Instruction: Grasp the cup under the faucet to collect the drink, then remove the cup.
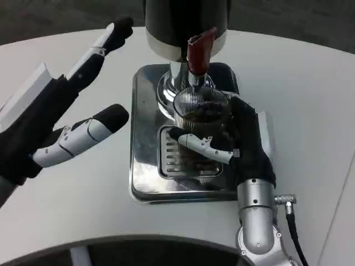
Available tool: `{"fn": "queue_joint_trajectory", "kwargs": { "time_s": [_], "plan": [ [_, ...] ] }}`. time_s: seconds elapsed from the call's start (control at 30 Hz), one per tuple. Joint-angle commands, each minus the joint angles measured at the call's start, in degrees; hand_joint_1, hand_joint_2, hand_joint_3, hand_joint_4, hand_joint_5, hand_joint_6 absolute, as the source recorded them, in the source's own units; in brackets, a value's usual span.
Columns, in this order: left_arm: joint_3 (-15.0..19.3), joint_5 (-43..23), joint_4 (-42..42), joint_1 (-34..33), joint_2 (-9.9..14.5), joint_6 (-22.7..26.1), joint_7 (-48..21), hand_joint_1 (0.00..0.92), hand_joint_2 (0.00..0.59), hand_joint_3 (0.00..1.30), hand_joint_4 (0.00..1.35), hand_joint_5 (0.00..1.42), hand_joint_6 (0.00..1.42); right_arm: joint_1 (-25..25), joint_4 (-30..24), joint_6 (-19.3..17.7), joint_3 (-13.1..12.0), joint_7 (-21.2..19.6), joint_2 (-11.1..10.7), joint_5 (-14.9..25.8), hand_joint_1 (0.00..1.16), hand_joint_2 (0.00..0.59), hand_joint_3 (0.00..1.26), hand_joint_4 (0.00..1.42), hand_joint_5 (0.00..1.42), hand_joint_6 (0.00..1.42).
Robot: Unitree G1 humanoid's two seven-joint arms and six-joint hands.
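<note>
A clear ribbed cup (201,119) holding dark drink stands on the drip tray grille (169,157), right under the faucet with its red lever (198,54). My right hand (239,143) wraps around the cup from the right, thumb across its front and fingers behind it. My left hand (61,108) hovers to the left of the dispenser, fingers spread apart, holding nothing and touching nothing.
The dark dispenser body (186,22) rises at the top centre above a shiny metal base plate (143,138). The white round table (310,100) spreads to both sides; its near edge curves along the bottom. A cable (293,230) runs off my right forearm.
</note>
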Motion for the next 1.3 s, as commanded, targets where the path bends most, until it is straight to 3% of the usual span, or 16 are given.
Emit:
{"fn": "queue_joint_trajectory", "kwargs": {
  "time_s": [0.03, 0.67, 1.3],
  "plan": [
    [0.06, 0.04, -1.01, 0.49, 0.98, 0.52, -0.34, 0.0, 0.174, 0.0, 0.0, 0.02, 0.0, 2.31, -1.37, -0.22, 0.0, -1.82, 0.83, -0.56, 1.16, 0.074, 0.68, 0.8, 0.88, 1.23],
    [-0.59, -0.28, -1.08, 0.62, 0.42, 0.57, -0.29, 0.0, 0.169, 0.0, 0.0, 0.0, 0.0, 4.38, -9.09, -0.64, 0.83, -4.68, 1.22, -3.46, 1.16, 0.093, 0.74, 0.91, 0.93, 1.36],
    [1.34, -0.49, -4.42, 6.96, 0.92, 1.71, -0.27, 0.0, 0.169, 0.0, 0.0, 0.0, 0.0, 12.52, -18.37, 0.74, 2.54, -1.62, 1.93, -4.25, 1.16, 0.106, 0.76, 0.93, 0.94, 1.37]
  ]
}}
